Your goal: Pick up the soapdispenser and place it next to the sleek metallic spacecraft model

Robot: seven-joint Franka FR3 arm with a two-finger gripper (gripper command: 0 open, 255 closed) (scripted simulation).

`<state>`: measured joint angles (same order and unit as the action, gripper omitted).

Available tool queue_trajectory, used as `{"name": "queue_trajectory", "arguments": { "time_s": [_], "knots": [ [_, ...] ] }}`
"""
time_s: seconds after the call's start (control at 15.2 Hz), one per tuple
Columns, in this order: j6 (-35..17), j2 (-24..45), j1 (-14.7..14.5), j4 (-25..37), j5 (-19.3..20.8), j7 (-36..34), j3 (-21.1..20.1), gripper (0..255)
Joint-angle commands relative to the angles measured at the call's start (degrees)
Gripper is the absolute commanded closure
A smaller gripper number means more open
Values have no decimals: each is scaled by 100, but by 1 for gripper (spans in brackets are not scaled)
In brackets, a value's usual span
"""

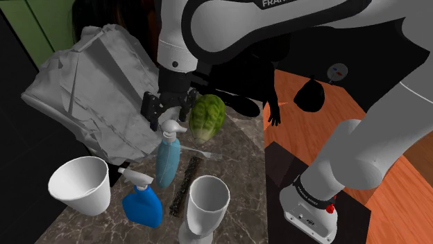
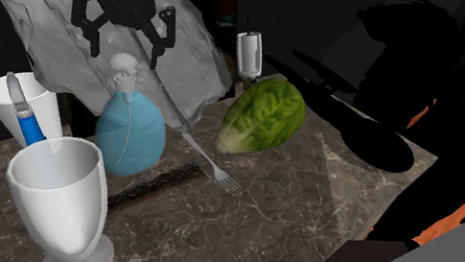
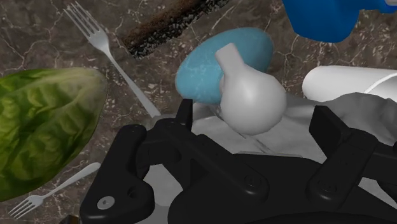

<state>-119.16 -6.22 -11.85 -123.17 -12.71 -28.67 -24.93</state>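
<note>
Black gripper (image 2: 126, 44) hovered directly above pale blue soap dispenser (image 2: 129, 137), fingers (image 2: 165, 34) spread wide, touching nothing, lettuce (image 2: 264, 116) near it on marbled bench (image 2: 304, 215)

Two forks (image 3: 105, 48) (image 3: 51, 191), two white cups (image 1: 80, 181) (image 1: 208, 197) — one lettuce (image 1: 207, 116), one soapdispenser (image 1: 166, 158), one spray bottle (image 1: 142, 202).

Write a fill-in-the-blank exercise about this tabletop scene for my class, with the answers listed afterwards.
1. The end effector hangs above the soap dispenser with its fingers ____.
2. The soap dispenser's body is light ____ in colour.
3. The lettuce lying on the table is ____ in colour.
4. The cup beside the spray bottle is ____ in colour.

Missing words: open; blue; green; white.
</note>
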Motion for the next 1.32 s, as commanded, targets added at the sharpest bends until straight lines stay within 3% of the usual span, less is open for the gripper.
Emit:
{"name": "queue_trajectory", "arguments": {
  "time_s": [0.0,0.59,0.66,1.25],
  "knots": [
    [-144,63,-12,-78,11,-15,-22,0],
    [-267,117,-21,-148,21,-26,-40,0],
    [-267,117,-21,-148,21,-26,-40,255],
    [-267,117,-21,-148,21,-26,-40,255]
  ]
}}
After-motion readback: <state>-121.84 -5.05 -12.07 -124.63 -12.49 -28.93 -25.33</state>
